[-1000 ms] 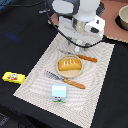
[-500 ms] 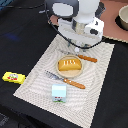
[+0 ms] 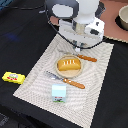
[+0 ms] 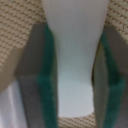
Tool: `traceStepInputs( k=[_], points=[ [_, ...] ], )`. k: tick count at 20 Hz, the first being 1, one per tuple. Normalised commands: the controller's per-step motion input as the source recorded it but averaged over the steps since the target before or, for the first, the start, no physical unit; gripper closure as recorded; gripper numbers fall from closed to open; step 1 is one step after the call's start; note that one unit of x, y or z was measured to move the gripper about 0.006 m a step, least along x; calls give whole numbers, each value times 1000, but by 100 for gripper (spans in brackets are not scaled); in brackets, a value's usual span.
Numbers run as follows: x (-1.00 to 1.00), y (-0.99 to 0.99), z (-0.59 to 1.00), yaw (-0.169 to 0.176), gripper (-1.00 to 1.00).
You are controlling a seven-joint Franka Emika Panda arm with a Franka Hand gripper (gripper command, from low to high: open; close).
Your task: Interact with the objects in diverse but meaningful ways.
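Under my arm a black tabletop (image 3: 20, 30) carries a beige woven rectangular placemat (image 3: 95, 75), with a flat yellow packet with a red mark (image 3: 13, 77) lying directly on the dark surface right beside the mat, toward the exterior view's left.

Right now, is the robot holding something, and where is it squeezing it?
Not yet. In the wrist view a small white shaker sits between the jaws, whose green pads are closing in on its narrow middle on both sides.
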Motion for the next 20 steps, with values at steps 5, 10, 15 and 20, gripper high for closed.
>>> traceStepInputs(
  k=[5,10,15,20],
  points=[
    [500,23,979,0,100],
    [666,123,1000,0,100],
    [255,265,1000,0,100],
    [-145,355,767,0,100]
  ],
)
